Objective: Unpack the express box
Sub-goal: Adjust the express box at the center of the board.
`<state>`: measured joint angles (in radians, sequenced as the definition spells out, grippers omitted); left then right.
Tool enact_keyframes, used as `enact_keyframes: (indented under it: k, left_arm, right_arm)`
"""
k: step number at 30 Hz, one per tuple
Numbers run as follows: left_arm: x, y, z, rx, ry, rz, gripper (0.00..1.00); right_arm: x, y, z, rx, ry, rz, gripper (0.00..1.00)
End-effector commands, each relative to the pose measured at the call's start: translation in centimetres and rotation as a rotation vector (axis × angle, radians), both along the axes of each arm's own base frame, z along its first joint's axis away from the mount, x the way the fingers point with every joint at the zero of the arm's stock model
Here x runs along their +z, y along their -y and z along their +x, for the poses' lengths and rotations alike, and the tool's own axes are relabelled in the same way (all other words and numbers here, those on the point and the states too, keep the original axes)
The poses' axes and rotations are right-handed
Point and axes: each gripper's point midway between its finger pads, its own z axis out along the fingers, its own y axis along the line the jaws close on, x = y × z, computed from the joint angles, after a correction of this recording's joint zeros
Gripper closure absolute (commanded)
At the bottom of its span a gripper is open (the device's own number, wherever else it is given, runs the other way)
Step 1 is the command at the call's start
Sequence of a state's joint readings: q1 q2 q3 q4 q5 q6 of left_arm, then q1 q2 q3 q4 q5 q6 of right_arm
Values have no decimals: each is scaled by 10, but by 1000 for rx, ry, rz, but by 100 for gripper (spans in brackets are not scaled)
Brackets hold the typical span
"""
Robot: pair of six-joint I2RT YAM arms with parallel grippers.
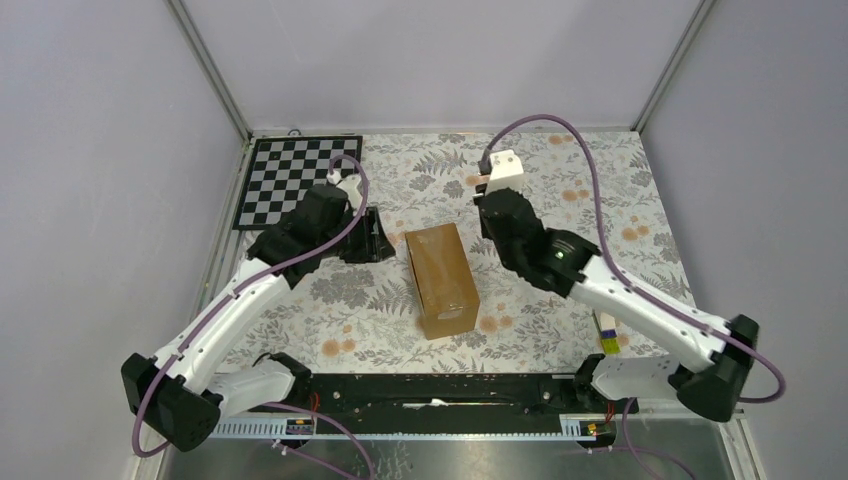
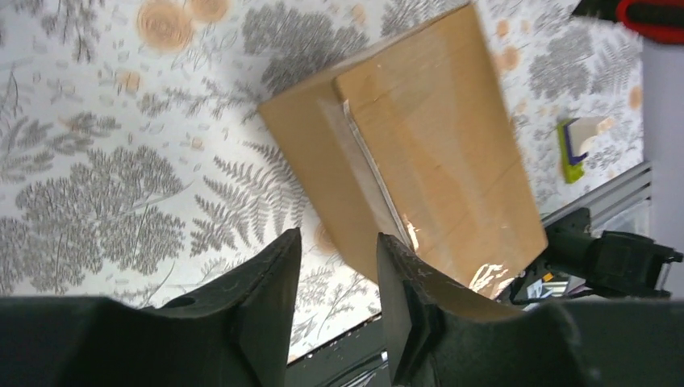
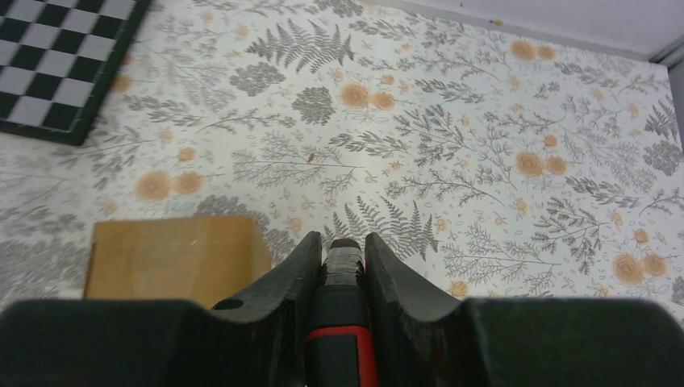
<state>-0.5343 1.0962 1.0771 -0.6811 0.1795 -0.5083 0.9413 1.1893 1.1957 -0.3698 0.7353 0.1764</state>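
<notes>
Express box (image 1: pixel 440 280) sits mid-bench between the two arms with its long side running away from the bases. It is closed, with glossy tape along the top seam, so unpacking has not really begun. Right hand (image 3: pixel 343 246) is clamped narrow on the red-handled cutter (image 3: pixel 342 343), handle gripped between the fingers and the tip about level with their ends. It is probably held this way so the blade end can be drawn along the tape. In the right wrist view that hand sits just off the box's far end with the cutter tip over bare floral bench (image 1: pixel 600 200), not on cardboard, so no cut is in progress. Left hand (image 2: pixel 335 298) is parted about halfway with nothing between the fingers. It is raised beside the box's left flank near the far corner, looking along the taped seam. This looks like a bracing position, ready to pin the box so it doesn't slide under the cutter, though whether a finger touches the cardboard can't be told. A small yellow-green item (image 1: pixel 607 330) lies on the bench right of the box, apart from it, and a checkerboard (image 1: pixel 295 180) lies at far left; neither is involved. The next move likely needs the tip lined up on the seam.
</notes>
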Motion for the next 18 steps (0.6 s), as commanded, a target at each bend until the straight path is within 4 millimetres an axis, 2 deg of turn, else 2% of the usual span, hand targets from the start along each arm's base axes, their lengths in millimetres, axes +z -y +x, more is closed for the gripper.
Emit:
enact_keyframes:
  k: [1,5,10,14,18]
  left_arm:
    - [-22,-8,-8,62,-60,6,58]
    - [-48,0,-21,54,-118,6,61]
    - [-74,21,-46,39,-173,-8,66]
    - [-78,42,-61,9,-192,-55,66]
    - [-69,74,-73,-59,-180,-132,66]
  right_arm:
    - [2,-11,42,-4,53,87,100]
    - [-22,-37,58,74,14,47,100]
    - [-45,-67,65,188,-25,21,100]
    - [-54,-85,64,264,-56,30,100]
    - [-57,-103,53,373,-81,72,100]
